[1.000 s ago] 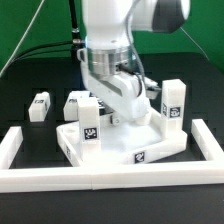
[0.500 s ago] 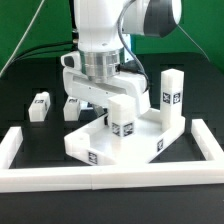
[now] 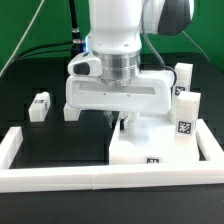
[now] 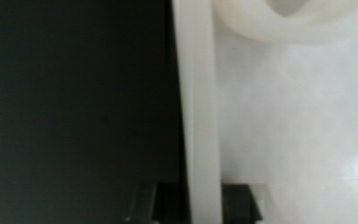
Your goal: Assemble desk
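Observation:
The white desk tabletop (image 3: 150,148) lies at the exterior view's right, against the front border. Two white tagged legs stand upright on it: one at the near right corner (image 3: 185,122), one behind it (image 3: 183,78). My gripper (image 3: 118,122) reaches down at the tabletop's left edge. In the wrist view the gripper (image 4: 197,203) has its dark fingers (image 4: 160,202) on either side of the tabletop's raised rim (image 4: 194,100), shut on it. A round corner socket (image 4: 274,22) shows beside the rim. A loose tagged leg (image 3: 40,105) lies at the far left.
The long white border frame (image 3: 90,178) runs along the front and up both sides. Black tabletop surface (image 3: 60,145) lies left of the desk part. Cables hang behind the arm.
The tabletop has turned and slid toward the exterior view's right, carrying its legs with it. My gripper has rotated with it and stays clamped on the rim.

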